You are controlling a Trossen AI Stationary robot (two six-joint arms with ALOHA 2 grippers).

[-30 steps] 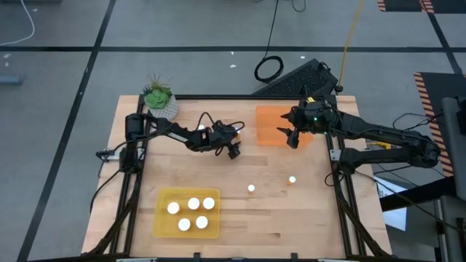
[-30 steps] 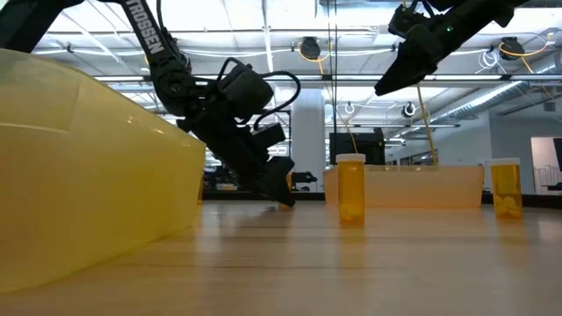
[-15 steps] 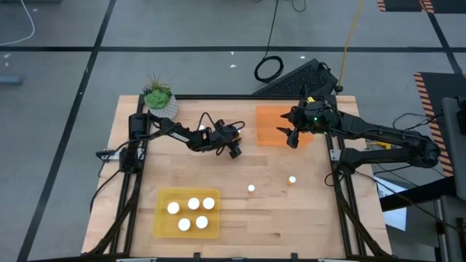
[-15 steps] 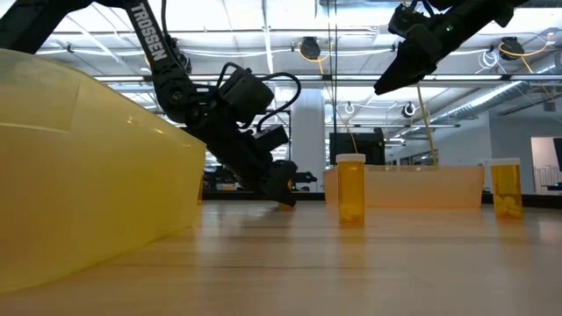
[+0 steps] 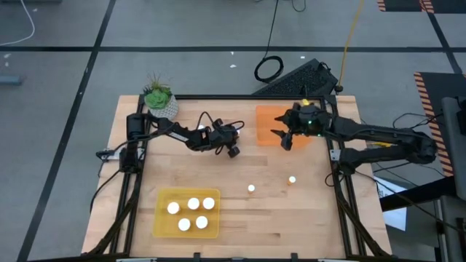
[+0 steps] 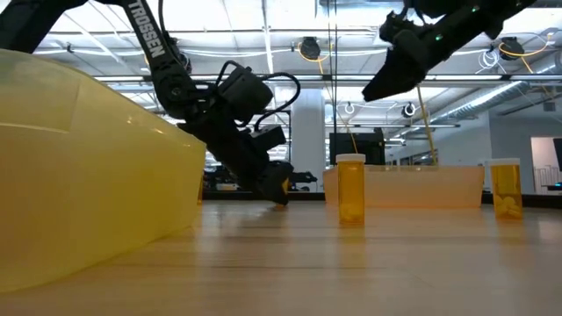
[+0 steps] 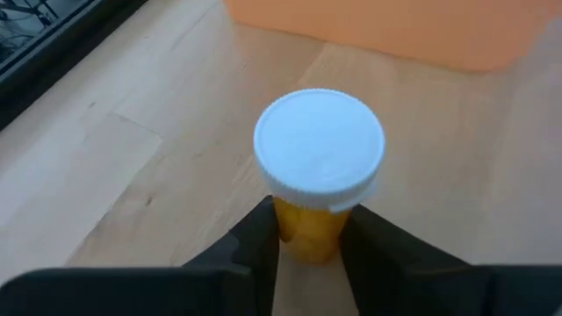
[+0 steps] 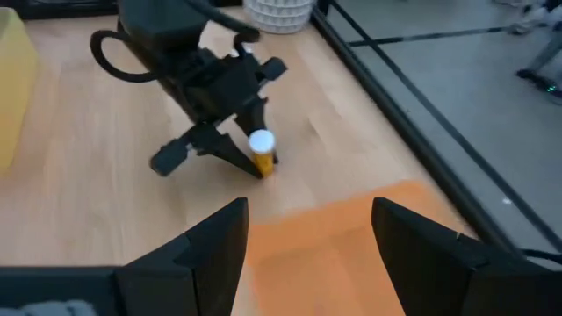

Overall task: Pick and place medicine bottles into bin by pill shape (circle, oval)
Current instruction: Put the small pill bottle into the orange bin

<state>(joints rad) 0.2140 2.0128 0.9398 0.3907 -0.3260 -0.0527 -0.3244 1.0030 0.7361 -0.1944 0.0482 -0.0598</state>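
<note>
My left gripper point(image 5: 233, 151) is at the table's middle, left of the orange tray point(image 5: 273, 120), and is shut on one orange medicine bottle with a white cap point(image 7: 319, 145), which also shows in the right wrist view point(image 8: 262, 151). My right gripper point(image 5: 287, 138) hangs open above the orange tray's near edge point(image 8: 351, 246), with nothing between its fingers. Two more bottles point(image 5: 251, 188) point(image 5: 292, 180) stand upright on the wood. The yellow tray point(image 5: 162, 218) at the near left holds several bottles. My left gripper pinches the bottle's orange body point(image 7: 307, 235), just under the cap, between its two fingers point(image 7: 260, 239). The fingers slant down from the table's left. The bottle stands roughly upright with its cap up. Whether its base rests on the wood cannot be told.
A white pot with a green plant point(image 5: 160, 102) stands at the far left corner. In the low view the yellow tray's wall point(image 6: 88, 158) fills the left, and the two loose bottles point(image 6: 350, 189) point(image 6: 506, 187) stand before the orange tray point(image 6: 421, 189).
My right gripper has moved a little toward the table's left above the orange tray, staying open. My left gripper, open before, has closed on the bottle, barely moving from its place.
</note>
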